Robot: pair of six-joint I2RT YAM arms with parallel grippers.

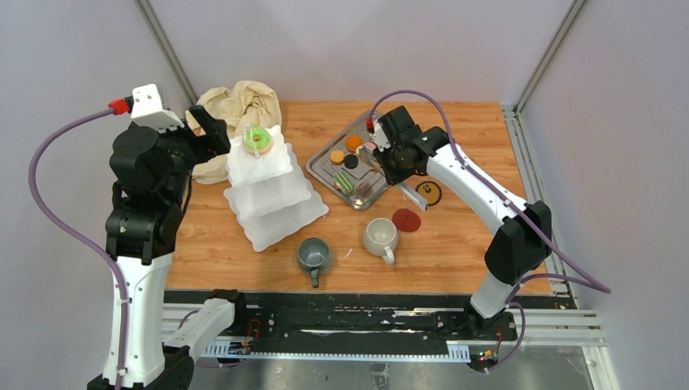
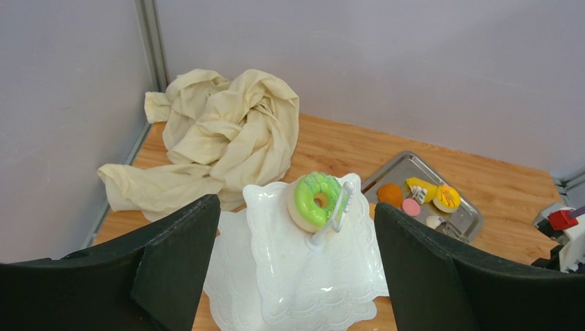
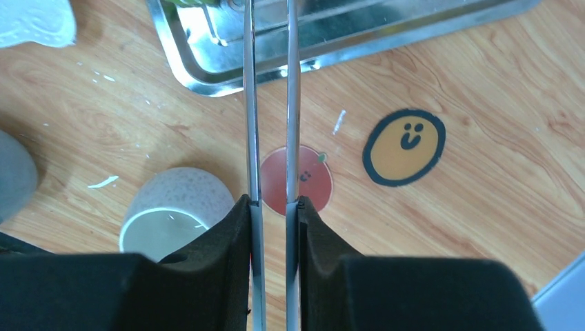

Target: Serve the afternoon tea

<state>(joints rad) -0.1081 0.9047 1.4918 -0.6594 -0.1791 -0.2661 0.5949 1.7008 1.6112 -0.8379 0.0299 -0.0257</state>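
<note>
Fetching step: right pincer [image 3: 273,207] works tongs [image 3: 292,103] at the tray [image 3: 207,88].
My right pincer is clenched on the tongs, blades nearly together. Their tips run ahead of it over the tray and out of sight, so I cannot tell whether any of the pastries [image 1: 353,143] is caught. My left pincer [image 2: 296,238] hangs wide and unladen, with the stand [image 2: 276,296] just below it and the doughnut [image 2: 308,200] on the top tier. Next, I judge: lift clear, carry left to the stand, then ease the squeeze over a free tier.
</note>
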